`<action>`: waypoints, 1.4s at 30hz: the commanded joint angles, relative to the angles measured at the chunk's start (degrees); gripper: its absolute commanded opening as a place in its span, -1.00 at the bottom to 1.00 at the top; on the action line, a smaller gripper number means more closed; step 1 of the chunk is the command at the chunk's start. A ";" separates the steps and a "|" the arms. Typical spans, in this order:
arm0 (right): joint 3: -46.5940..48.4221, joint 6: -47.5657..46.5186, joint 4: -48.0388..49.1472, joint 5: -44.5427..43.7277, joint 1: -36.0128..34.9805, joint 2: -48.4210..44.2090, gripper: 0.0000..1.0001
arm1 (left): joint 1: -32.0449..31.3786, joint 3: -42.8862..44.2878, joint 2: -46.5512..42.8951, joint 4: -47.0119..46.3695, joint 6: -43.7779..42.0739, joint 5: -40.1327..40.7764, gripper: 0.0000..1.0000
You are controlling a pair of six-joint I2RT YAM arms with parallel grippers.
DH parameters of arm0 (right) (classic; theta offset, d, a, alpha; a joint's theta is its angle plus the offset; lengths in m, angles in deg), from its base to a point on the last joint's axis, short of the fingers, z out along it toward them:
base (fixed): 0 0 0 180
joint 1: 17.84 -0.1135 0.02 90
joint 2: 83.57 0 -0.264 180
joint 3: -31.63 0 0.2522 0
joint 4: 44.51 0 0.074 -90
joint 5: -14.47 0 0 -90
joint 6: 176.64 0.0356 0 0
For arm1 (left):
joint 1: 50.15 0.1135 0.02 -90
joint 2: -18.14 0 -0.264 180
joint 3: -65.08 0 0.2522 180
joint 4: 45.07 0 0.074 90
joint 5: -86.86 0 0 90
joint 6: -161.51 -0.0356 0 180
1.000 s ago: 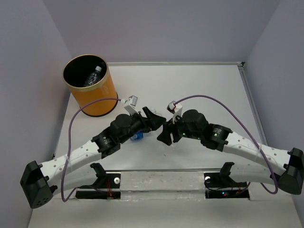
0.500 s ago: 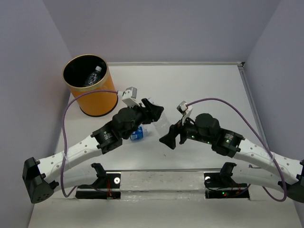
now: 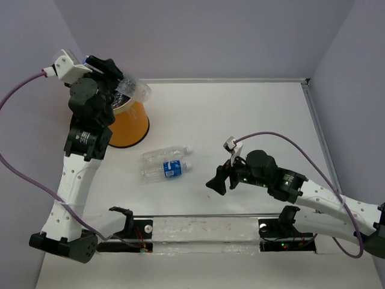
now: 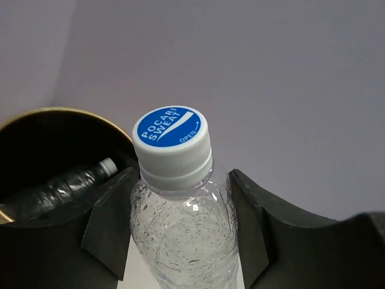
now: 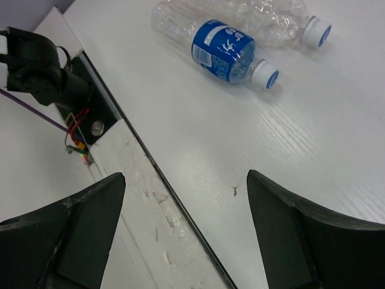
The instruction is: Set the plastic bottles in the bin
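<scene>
Roughly a quarter of the job is showing as done: one binned bottle (image 4: 57, 186) is lying on the black floor of the bin (image 3: 131, 126), its cap toward the wall. A second, the held bottle (image 4: 180, 235), is hanging just above the bin's rim on the side facing the middle of the counter (image 3: 252, 114), with its blue-printed white cap pointing away from the opening. The left jaws are clenching it around the shoulder, one finger on each side, while the left arm (image 3: 78, 162) is reaching up tall beside the bin.

I am judging this as the drop step. The bottle is not yet inside, and it looks to be sitting over the rim rather than squarely over the opening, so it may be needing a shift inward before release.

Two more are waiting: the clear bottle (image 5: 271, 18) and the blue-label bottle (image 5: 224, 51) are lying just beside each other on the counter, well apart from the bin toward the near edge. The right jaws are standing released and grasping nothing, hovering low over the counter farther from the bin than that pair.
</scene>
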 commanded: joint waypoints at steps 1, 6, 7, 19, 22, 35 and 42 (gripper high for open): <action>2.59 -3.61 2.78 -0.25 -0.55 3.12 0.69 | 9.21 8.97 6.60 2.77 -4.83 2.82 -0.20; 4.08 -7.12 3.93 1.05 -0.55 8.47 0.43 | 17.03 16.53 14.42 3.99 -3.95 2.74 -0.13; 4.87 -8.61 4.01 2.89 -0.55 10.92 0.37 | 17.74 17.23 15.83 4.69 -4.13 3.09 -0.11; 18.82 -20.04 4.54 2.38 -0.55 29.99 0.58 | 23.02 7.76 18.40 -0.57 -1.42 -0.39 0.98; 24.62 -22.51 3.76 3.25 -0.55 35.36 0.72 | 22.67 7.40 17.51 -1.28 0.08 -5.78 0.98; 49.24 -33.23 -13.55 10.29 -0.55 60.07 0.96 | 8.61 -17.00 -7.51 -4.97 2.28 -17.10 0.98; 49.96 -32.18 -13.56 10.73 -0.55 64.02 0.96 | 7.82 -27.40 -18.25 -1.28 3.17 -24.15 0.98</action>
